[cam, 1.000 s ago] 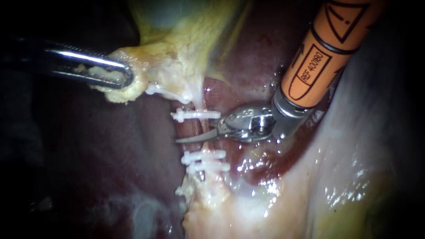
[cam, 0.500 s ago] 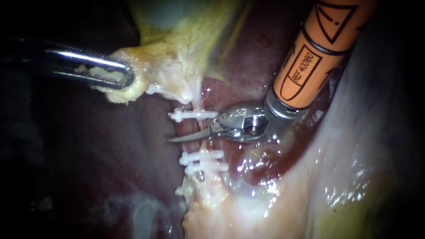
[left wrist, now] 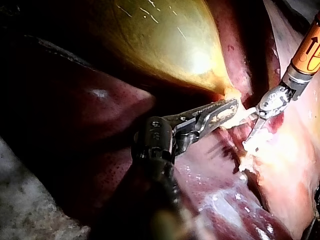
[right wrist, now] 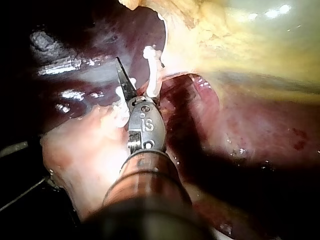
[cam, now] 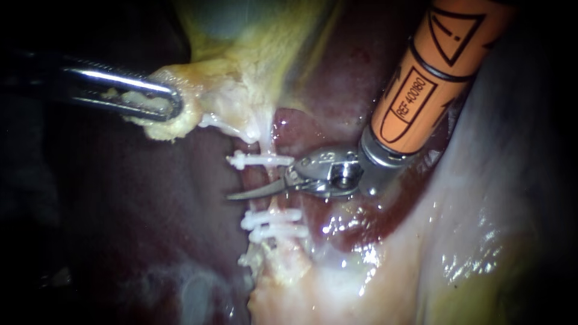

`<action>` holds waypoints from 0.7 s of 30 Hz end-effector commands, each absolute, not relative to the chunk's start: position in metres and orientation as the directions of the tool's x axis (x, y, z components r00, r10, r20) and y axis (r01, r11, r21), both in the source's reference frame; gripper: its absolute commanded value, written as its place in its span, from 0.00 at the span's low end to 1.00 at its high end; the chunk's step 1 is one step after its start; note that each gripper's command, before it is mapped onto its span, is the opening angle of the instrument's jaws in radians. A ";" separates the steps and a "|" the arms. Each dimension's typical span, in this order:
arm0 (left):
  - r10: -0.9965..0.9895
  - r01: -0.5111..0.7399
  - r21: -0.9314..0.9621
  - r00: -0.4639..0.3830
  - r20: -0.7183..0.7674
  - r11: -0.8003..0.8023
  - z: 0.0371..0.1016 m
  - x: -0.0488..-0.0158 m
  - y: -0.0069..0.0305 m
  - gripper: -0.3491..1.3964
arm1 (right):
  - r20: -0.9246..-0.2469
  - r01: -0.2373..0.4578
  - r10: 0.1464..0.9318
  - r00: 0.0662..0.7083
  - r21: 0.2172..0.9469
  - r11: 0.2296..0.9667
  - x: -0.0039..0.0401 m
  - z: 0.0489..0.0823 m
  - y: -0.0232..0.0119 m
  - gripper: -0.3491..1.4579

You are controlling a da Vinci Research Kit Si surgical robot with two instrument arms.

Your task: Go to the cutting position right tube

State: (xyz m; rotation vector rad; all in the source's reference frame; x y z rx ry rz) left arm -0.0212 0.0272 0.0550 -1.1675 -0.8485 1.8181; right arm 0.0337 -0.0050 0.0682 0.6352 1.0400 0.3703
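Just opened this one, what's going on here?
The left instrument has its jaws shut on pale tissue at the neck of the gallbladder, holding it out sideways over the liver. The right instrument lies with its tip across the tube, in the gap between one clip nearer the gallbladder and two clips farther from it. The tube looks uncut.
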 end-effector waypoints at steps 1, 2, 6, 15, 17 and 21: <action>0.882 -0.263 -0.849 -0.257 -0.395 -0.457 0.0551 -0.0212 0.0272 0.00 | -0.679 0.018 0.566 0.468 0.647 0.762 0.0339 0.0679 -0.0051 0.98; 0.882 -0.263 -0.849 -0.257 -0.395 -0.457 0.0551 -0.0212 0.0272 0.00 | -0.682 0.025 0.564 0.465 0.647 0.762 0.0340 0.0677 -0.0053 0.98; 0.882 -0.263 -0.849 -0.257 -0.395 -0.458 0.0552 -0.0212 0.0272 0.00 | -0.685 0.042 0.568 0.457 0.654 0.755 0.0344 0.0671 -0.0058 0.98; 0.882 -0.263 -0.849 -0.257 -0.395 -0.458 0.0552 -0.0212 0.0272 0.00 | -0.685 0.048 0.571 0.452 0.658 0.752 0.0345 0.0668 -0.0060 0.99; 0.882 -0.263 -0.849 -0.257 -0.395 -0.458 0.0552 -0.0211 0.0272 0.00 | -0.685 0.048 0.571 0.452 0.658 0.752 0.0345 0.0668 -0.0060 0.99; 0.882 -0.263 -0.849 -0.257 -0.395 -0.458 0.0552 -0.0211 0.0272 0.00 | -0.685 0.048 0.571 0.452 0.658 0.752 0.0345 0.0668 -0.0060 0.99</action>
